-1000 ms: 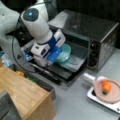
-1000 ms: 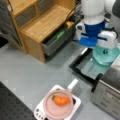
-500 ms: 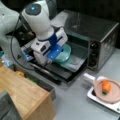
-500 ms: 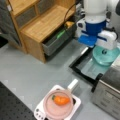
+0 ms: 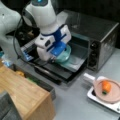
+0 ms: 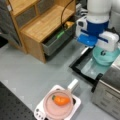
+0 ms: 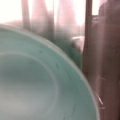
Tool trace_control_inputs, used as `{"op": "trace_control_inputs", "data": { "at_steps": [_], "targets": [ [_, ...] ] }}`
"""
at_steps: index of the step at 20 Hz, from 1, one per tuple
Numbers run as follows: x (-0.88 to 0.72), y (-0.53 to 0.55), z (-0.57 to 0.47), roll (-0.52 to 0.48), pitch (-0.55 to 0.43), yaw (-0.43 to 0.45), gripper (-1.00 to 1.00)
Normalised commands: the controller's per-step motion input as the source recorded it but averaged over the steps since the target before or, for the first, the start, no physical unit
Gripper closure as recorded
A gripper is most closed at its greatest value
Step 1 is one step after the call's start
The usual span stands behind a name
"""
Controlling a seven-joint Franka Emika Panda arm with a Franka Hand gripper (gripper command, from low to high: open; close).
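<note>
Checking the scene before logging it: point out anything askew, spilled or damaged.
Nothing stands out. The gripper is right over the teal bowl on the open oven door; the carrot lies in the pink pan. No spill or damage shows.

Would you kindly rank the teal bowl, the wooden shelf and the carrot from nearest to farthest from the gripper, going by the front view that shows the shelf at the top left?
1. Teal bowl: right under the gripper, on the open oven door.
2. Wooden shelf: to the view's left.
3. Carrot: on the pink plate, at the view's bottom.
</note>
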Motion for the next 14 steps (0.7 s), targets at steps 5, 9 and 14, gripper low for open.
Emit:
{"op": "trace_control_inputs", "data": {
  "at_steps": [5,9,14],
  "targets": [
    [0.52,-0.12,0.21,-0.108,0.154,0.123,-1.00],
    [0.55,-0.12,0.25,-0.074,0.186,0.131,-1.00],
    [0.56,-0.04,0.24,-0.071,0.210,0.122,-1.00]
  ]
}}
